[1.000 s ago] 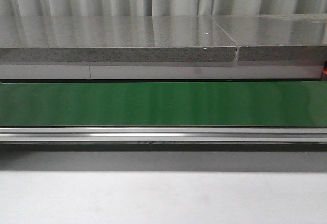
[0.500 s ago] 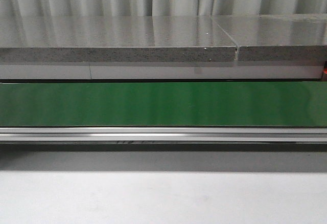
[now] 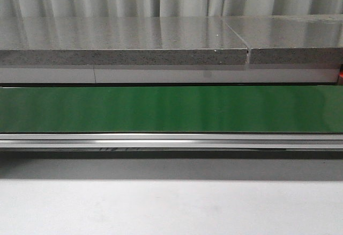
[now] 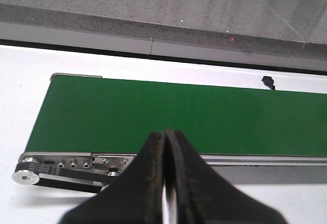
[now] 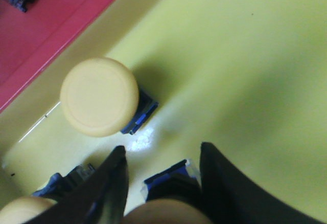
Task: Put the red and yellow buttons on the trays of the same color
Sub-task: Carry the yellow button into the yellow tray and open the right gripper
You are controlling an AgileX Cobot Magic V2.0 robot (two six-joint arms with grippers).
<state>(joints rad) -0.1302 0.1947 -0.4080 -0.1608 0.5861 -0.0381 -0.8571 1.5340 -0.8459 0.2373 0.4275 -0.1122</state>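
Grey curtains hang behind a speckled stone counter (image 3: 123,34) and a bare green conveyor belt (image 3: 171,109); the front view shows neither arm. Only the right wrist view shows the yellow tray (image 5: 230,55), where a yellow button (image 5: 99,96) stands cap-up, at 11 o'clock from the right end effector (image 5: 162,168), whose fingers are spread around a second button (image 5: 166,211), grip unclear. The red tray (image 5: 46,24) adjoins. The left end effector (image 4: 164,175) is pinched closed, empty. No writing legible.

A matt green conveyor belt (image 3: 171,109) runs in a brushed-metal frame (image 3: 171,140) below a polished speckled stone ledge (image 3: 123,39); a smooth yellow plastic button (image 5: 99,96) rests on a glossy yellow tray (image 5: 245,55).
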